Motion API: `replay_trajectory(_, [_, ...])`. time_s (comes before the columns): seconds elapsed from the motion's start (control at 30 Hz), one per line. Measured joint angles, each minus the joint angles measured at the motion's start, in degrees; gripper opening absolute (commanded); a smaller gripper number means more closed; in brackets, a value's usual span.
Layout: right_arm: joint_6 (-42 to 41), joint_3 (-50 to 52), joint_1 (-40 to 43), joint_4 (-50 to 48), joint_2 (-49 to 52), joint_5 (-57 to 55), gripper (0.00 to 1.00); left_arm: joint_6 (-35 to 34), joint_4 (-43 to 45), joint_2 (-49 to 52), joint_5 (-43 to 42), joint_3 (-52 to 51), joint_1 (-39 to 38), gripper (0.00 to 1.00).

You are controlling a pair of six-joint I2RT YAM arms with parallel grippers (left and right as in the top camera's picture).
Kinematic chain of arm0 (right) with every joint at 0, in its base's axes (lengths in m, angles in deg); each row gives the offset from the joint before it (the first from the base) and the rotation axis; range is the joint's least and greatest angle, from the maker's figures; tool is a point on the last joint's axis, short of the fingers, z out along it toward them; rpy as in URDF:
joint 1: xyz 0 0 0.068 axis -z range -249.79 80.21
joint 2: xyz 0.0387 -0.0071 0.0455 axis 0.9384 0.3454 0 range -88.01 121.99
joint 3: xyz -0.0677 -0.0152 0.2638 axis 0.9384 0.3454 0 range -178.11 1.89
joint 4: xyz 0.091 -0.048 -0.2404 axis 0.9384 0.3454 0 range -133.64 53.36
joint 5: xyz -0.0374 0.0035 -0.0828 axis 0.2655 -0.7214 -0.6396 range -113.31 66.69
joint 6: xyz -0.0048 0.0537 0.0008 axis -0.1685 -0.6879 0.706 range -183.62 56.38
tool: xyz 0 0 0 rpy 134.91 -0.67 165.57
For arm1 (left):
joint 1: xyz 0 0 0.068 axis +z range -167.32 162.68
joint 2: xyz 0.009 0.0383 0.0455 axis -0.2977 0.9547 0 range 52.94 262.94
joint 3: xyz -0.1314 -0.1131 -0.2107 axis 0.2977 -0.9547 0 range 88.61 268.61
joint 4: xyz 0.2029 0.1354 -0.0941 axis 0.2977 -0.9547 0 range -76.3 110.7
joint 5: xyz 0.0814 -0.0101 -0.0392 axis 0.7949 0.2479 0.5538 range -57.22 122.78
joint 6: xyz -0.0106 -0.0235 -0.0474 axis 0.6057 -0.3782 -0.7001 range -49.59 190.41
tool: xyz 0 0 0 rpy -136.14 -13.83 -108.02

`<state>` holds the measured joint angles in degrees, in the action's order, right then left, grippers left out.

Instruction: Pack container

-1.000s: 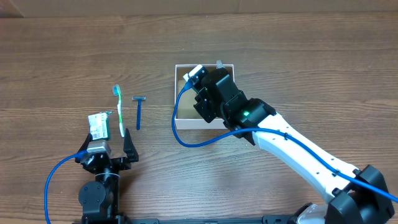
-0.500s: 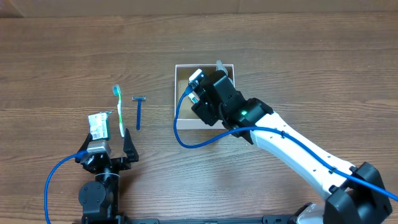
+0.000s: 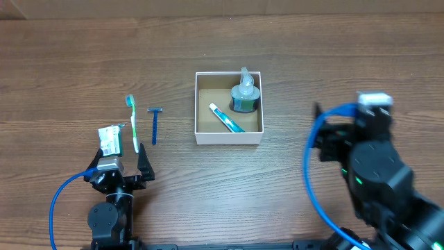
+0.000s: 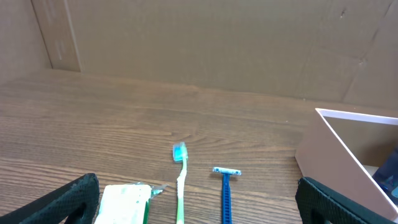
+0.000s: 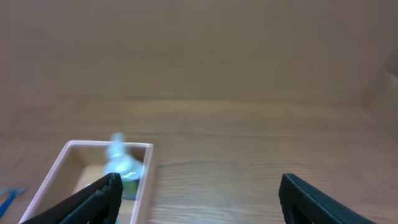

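Observation:
The container (image 3: pixel 229 137), a white-walled square box with a tan floor, stands mid-table. In it are a pump bottle (image 3: pixel 245 94) and a white and teal toothpaste tube (image 3: pixel 227 118) lying flat. To its left on the table lie a green toothbrush (image 3: pixel 131 118), a blue razor (image 3: pixel 154 123) and a green and white packet (image 3: pixel 109 139). My left gripper (image 4: pixel 199 196) is open just in front of these three, touching none. My right gripper (image 5: pixel 199 186) is open and empty, to the right of the container (image 5: pixel 146 180) and away from it.
The right arm (image 3: pixel 378 173) fills the front right of the table, its blue cable looping beside it. The left arm's base (image 3: pixel 111 215) sits at the front left. A cardboard wall (image 4: pixel 199 43) backs the table.
My right gripper has opened and the arm has pulled back from over the container up and to the right. The toothpaste tube and bottle now show inside. The left arm has not moved.

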<state>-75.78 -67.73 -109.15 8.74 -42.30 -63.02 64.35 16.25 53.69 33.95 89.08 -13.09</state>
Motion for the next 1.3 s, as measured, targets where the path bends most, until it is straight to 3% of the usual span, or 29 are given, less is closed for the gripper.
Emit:
replay_trajectory(0.13, [-5.81, -0.02, 0.0, 4.2, -4.66, -5.22, 0.83, 0.0, 0.02, 0.0, 0.0, 0.0, 0.0, 1.0])
replay_trajectory(0.4, [-12.76, -0.02, 0.35, 7.41, -4.2, -9.92, 0.88, 0.0, 0.02, 0.0, 0.0, 0.0, -0.02, 1.0])
replay_trajectory(0.67, [-13.77, -0.02, 6.78, 6.58, -3.43, -5.57, 0.88, 0.0, 0.02, 0.0, 0.0, 0.0, -0.02, 1.0])
replay_trajectory(0.83, [-12.07, -0.02, 13.99, 5.88, 3.15, 1.62, 0.92, 0.0, 0.02, 0.0, 0.0, 0.0, 0.0, 1.0])
replay_trajectory(0.87, [-11.32, -0.02, 16.76, 5.49, 6.54, 3.54, 1.0, 0.0, 0.02, 0.0, 0.0, 0.0, 0.0, 1.0])
replay_trajectory(1.1, [-8.61, -0.02, 34.58, 5.16, 25.38, 16.94, 1.0, 0.0, 0.02, 0.0, 0.0, 0.0, 0.0, 1.0])
replay_trajectory(1.3, [-8.11, -0.02, 43.54, 5.03, 31.21, 23.52, 1.0, 0.0, 0.02, 0.0, 0.0, 0.0, 0.0, 1.0])
